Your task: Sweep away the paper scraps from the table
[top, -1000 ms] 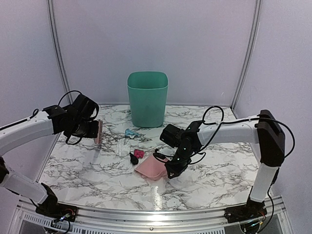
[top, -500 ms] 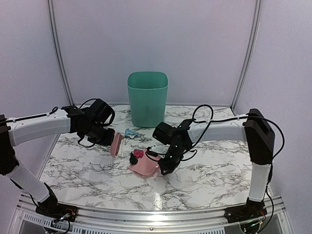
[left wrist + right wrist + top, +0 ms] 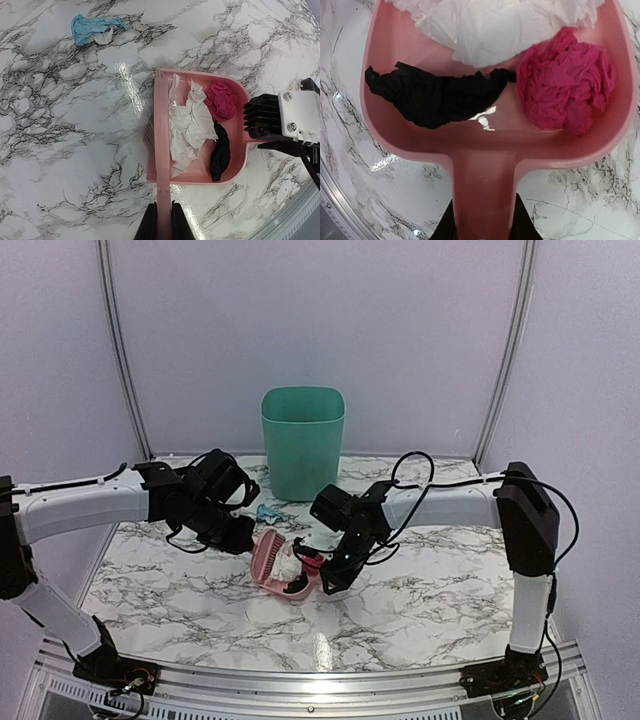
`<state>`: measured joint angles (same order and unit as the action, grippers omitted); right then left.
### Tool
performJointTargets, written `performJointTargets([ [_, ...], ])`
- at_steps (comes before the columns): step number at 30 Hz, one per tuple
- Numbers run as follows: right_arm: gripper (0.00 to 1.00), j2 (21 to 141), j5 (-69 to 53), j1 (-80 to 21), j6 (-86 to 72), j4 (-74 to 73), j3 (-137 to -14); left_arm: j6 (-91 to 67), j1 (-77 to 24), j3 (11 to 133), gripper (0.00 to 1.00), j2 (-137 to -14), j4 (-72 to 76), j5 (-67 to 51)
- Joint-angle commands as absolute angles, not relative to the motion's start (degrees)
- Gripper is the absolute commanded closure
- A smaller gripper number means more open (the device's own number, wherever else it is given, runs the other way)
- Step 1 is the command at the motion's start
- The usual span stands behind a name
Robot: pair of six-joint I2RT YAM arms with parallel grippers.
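White marble with grey-black veins makes up the table, the largest thing we see. A green bin stands upright at its far edge, near the middle. Both arms reach in over the centre of the table, in front of the bin.

Between them the pink dustpan lies flat on the marble, with its mouth turned toward the left arm. We see the right gripper pinching the dustpan's handle, one jaw pressed against each side.

The pink brush lies across the dustpan's mouth. Its long bar touches the open edge, and its bristles show on the side away from the dustpan. The left gripper has its jaws squeezed together on the brush's thin handle.

Of the scraps, we count three inside the dustpan. The white scrap is the biggest and sits crumpled just inside the mouth, against the brush. The black scrap and the magenta scrap lie side by side along the back wall, on either side of the handle's root, with their tips touching.

The blue scrap rests on the bare marble, well apart from the dustpan and near the foot of the bin. A tiny white bit touches it.
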<state>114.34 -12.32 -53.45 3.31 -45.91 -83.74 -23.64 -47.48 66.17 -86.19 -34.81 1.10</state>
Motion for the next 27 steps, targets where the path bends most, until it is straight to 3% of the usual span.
performJointTargets([
  [1,1.00,113.5,-13.3,-53.2,4.5,-42.3,-83.5,-24.8,-48.6,67.8,1.00,-84.5,-36.4,-2.8],
  [6,1.00,111.9,-13.9,-53.3,4.2,-38.5,-80.3,-24.7,-48.7,68.9,1.00,-83.3,-38.2,0.5],
  [12,1.00,110.1,-14.0,-53.3,2.9,-32.6,-77.5,-23.8,-48.7,67.2,1.00,-79.6,-39.8,15.6],
  [18,1.00,107.7,-14.6,-53.3,1.3,-27.2,-75.0,-22.6,-48.7,64.7,1.00,-74.5,-39.8,19.1],
  [27,1.00,106.5,-12.2,-53.3,-3.2,-28.0,-79.6,-22.2,-48.6,60.1,1.00,-58.1,-41.5,31.9],
])
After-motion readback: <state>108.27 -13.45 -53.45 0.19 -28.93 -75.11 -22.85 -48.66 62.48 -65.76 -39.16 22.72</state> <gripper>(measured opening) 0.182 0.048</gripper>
